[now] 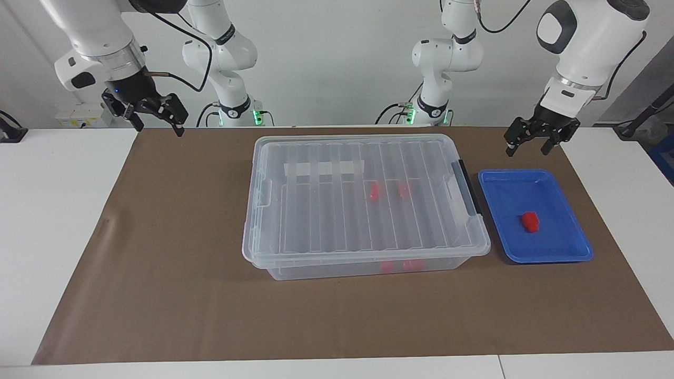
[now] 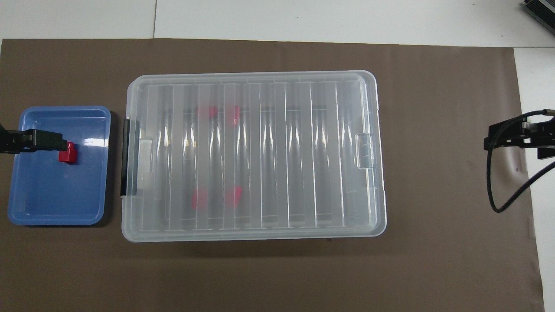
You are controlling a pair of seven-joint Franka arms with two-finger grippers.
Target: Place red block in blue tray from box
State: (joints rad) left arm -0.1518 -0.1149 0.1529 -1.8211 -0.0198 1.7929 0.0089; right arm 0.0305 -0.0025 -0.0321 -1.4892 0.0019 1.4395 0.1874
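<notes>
Both grippers hang in the air with fingers apart and nothing between them. Left gripper (image 1: 532,142) is at about two o'clock in the facing view, over the brown mat (image 1: 174,273) just above the blue tray (image 1: 566,252); right gripper (image 1: 158,120) is at ten o'clock, over the mat's corner. One red block (image 1: 530,221) lies in the tray. Beside it stands the clear lidded box (image 1: 316,210), four more red blocks (image 1: 374,191) inside.

Both arms raised, left gripper (image 1: 533,143) and right gripper (image 1: 154,121) jaws apart.
</notes>
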